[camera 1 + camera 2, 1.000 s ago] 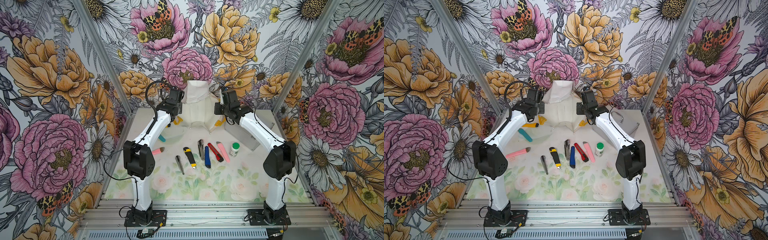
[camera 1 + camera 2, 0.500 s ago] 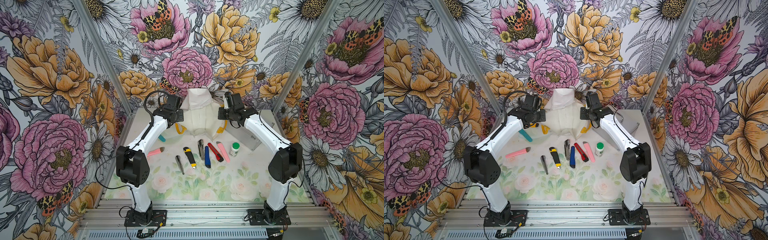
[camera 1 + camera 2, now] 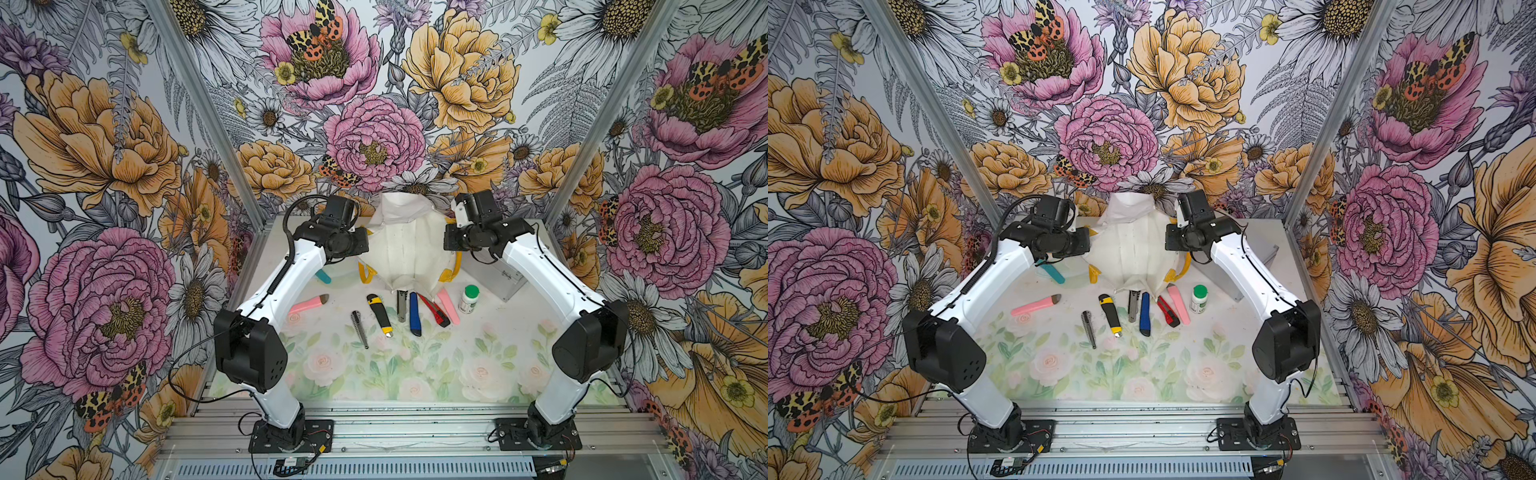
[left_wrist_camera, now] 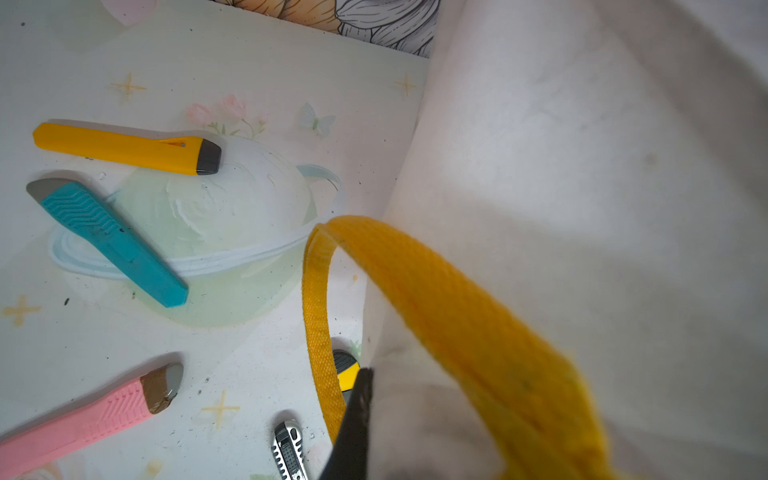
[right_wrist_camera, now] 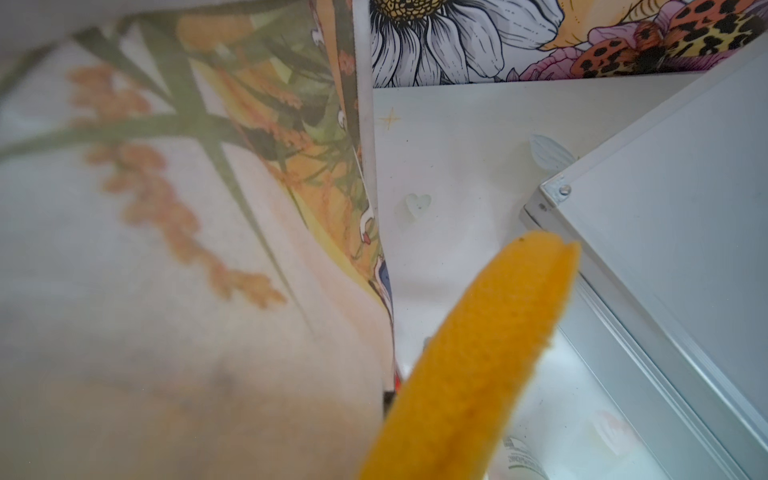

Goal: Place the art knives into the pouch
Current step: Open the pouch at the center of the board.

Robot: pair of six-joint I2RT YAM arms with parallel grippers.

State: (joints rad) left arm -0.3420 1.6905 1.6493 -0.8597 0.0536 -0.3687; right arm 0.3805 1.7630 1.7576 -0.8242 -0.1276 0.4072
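While the flat, matte cloth pouch point(image 3: 409, 249) is held up at the back of the pale floral table mat point(image 3: 415, 365), its white inside is turned toward both top views, and its printed side is seen only in the right wrist view. The left gripper point(image 3: 369, 237) and the right gripper point(image 3: 446, 237) are clenched on opposite side edges of the pouch, though the fingertips are mostly hidden by the wrists. The two yellow woven loop handles point(image 4: 415, 299) are left hanging loose below. A silver metal case point(image 3: 494, 276) is seen just beside the pouch, under the right arm. Several cutters are laid out in front of the pouch, none inside it. Which one is meant as the art knife cannot be settled, but the slim silver metal cutter point(image 3: 359, 328) is judged the likeliest. It is expected to be light, stiff and smooth, so it is best taken across the middle of its body, away from the blade end. The pouch is judged thin, limp and slippery, and its mouth is likely to sag shut if both edges are let go.
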